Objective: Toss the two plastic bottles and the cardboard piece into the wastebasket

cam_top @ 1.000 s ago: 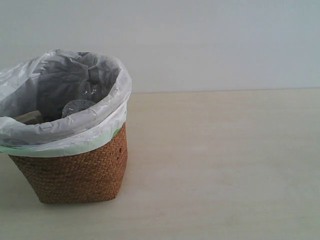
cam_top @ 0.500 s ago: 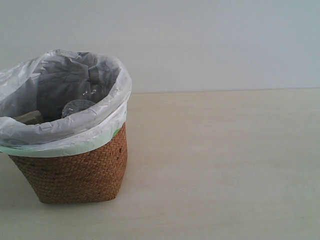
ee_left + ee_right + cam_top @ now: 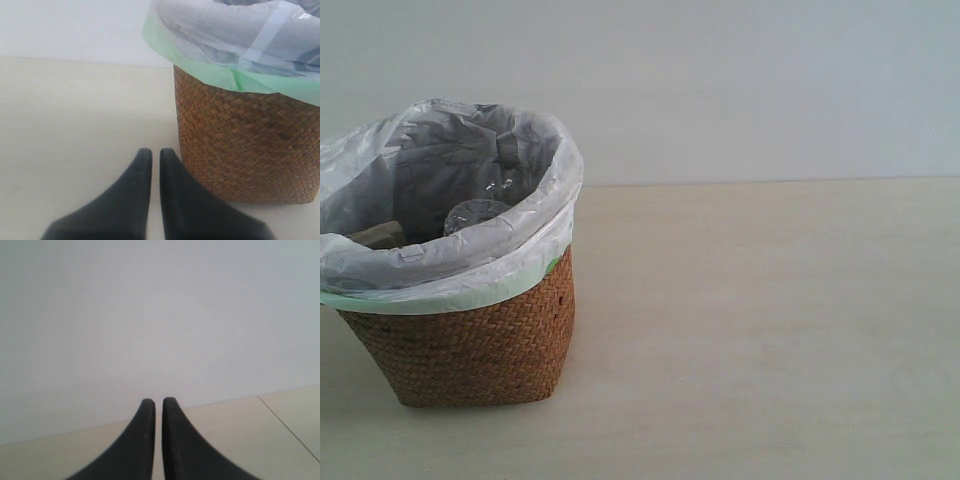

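inside the wastebasket (image 3: 470, 350), clear bottle (image 3: 475, 213), cardboard piece (image 3: 375, 237)

The left gripper (image 3: 151, 152) is pictured from its own wrist camera with its two dark, tapering fingers (image 3: 131, 192) drawn together, so that only a thin slit is left between the tips and nothing is held. The right gripper (image 3: 158, 402) is shown in the same state, its black fingers (image 3: 182, 445) brought almost to touching with nothing caught between them. Both are held roughly level and pointed straight ahead, and only the curved fingers are caught in either wrist view.
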You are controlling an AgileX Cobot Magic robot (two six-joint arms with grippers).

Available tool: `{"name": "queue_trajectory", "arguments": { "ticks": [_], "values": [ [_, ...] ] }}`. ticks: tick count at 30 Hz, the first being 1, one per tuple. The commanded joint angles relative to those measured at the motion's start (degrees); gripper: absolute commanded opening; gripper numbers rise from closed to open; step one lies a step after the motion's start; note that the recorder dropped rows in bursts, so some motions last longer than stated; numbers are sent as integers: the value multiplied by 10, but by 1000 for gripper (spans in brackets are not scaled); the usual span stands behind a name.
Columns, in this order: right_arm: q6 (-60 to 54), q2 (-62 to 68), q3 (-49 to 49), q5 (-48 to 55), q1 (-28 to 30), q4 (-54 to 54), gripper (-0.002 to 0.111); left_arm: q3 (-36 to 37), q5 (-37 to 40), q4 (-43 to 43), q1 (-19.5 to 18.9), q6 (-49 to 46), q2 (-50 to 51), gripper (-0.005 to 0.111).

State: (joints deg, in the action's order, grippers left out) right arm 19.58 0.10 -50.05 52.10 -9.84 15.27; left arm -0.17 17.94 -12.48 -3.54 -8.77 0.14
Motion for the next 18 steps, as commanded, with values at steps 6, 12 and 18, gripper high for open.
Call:
{"name": "queue_trajectory", "arguments": {
  "ticks": [6,12,18],
  "values": [
    [-3,-1,1,-4,1,3,1,2,-2,1,-2,5,-1,6],
    [-3,-1,1,-4,1,3,1,2,-2,1,-2,5,-1,6],
    [-3,-1,16,-4,0,3,1,2,-2,1,-2,5,-1,6]
  ]
}}
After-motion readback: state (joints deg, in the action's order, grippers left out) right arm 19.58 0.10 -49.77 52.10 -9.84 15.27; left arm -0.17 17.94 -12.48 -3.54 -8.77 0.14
